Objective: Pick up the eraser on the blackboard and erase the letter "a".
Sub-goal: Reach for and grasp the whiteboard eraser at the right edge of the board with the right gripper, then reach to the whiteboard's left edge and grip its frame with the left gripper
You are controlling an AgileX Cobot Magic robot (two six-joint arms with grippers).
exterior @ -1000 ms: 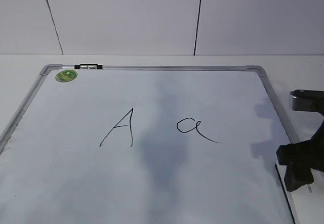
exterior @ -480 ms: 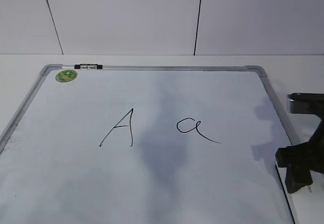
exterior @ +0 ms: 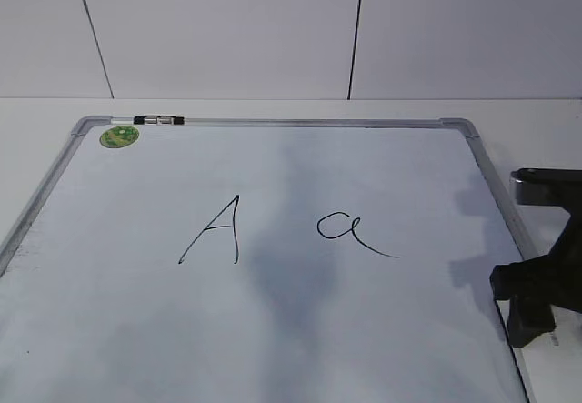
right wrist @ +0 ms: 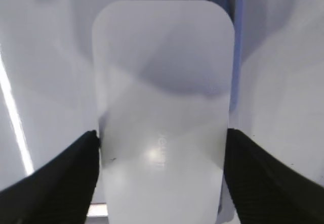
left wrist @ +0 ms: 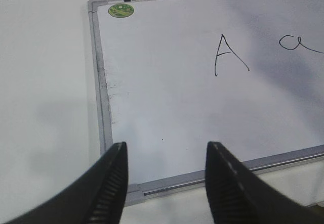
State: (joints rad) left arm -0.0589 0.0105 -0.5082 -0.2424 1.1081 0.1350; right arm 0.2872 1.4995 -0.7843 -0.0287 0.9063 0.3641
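Eraser (right wrist: 162,118) first: it is a white block with round corners, and it fills the middle of the right wrist view. Small grey letters sit on its top, but they are too blurry to read. The right hand (right wrist: 161,178) has one black finger (right wrist: 55,178) at 9 o'clock of the eraser and the other at 3 o'clock. Both fingers sit right at its sides. I cannot tell if they are pressing it or only close to it.

From across the room, the right hand (exterior: 536,303) is at the 4 o'clock corner of the blackboard (exterior: 273,123). It hides nearly all of the eraser there, and the picture's edge cuts part of the hand off.

The board is white with a silver frame and lies flat on the table (left wrist: 45,82). A big "A" (exterior: 212,230) is written near the middle. The letter "a" (exterior: 350,233) is at 3 o'clock of it, with a long tail. The eraser is well apart from that letter, toward 4 o'clock.

A round green sticker (exterior: 119,136) is at the board's 11 o'clock corner. Its print is too small to read. A small black and silver clip sits on the top frame just beside it.

The left hand (left wrist: 166,183) hangs spread apart and empty over the board's near corner.
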